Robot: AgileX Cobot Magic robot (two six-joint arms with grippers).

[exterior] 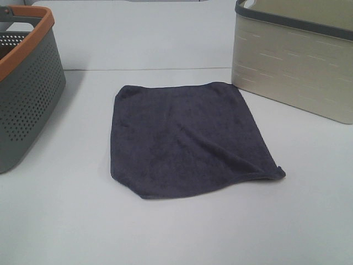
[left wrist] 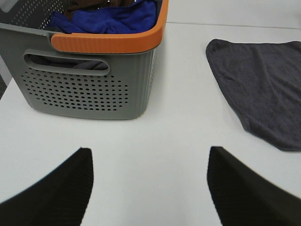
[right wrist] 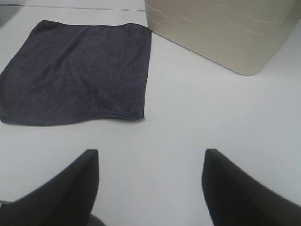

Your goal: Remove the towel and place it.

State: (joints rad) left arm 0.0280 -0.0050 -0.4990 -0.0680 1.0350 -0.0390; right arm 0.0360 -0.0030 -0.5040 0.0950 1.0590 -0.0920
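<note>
White tabletop (exterior: pixel 176 232) is seen spread wide, with a beige basket (exterior: pixel 298 61) stood at the far right and a grey perforated basket (exterior: pixel 27 94), orange-rimmed and filled with blue cloth (left wrist: pixel 117 19), at the far left. Between them the towel (exterior: pixel 187 141) is laid flat, untouched. Left gripper (left wrist: pixel 150 188) and right gripper (right wrist: pixel 150 188) are held wide apart, nothing between their jaws.

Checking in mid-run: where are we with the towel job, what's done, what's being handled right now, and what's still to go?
Done, by the look of it: the towel lies spread flat on the table, between the grey basket and the beige basket, in neither. In hand: nothing; the left gripper and right gripper are open and empty, apart from the towel. Left: possibly nothing; I cannot tell whether the table is its intended spot.
</note>
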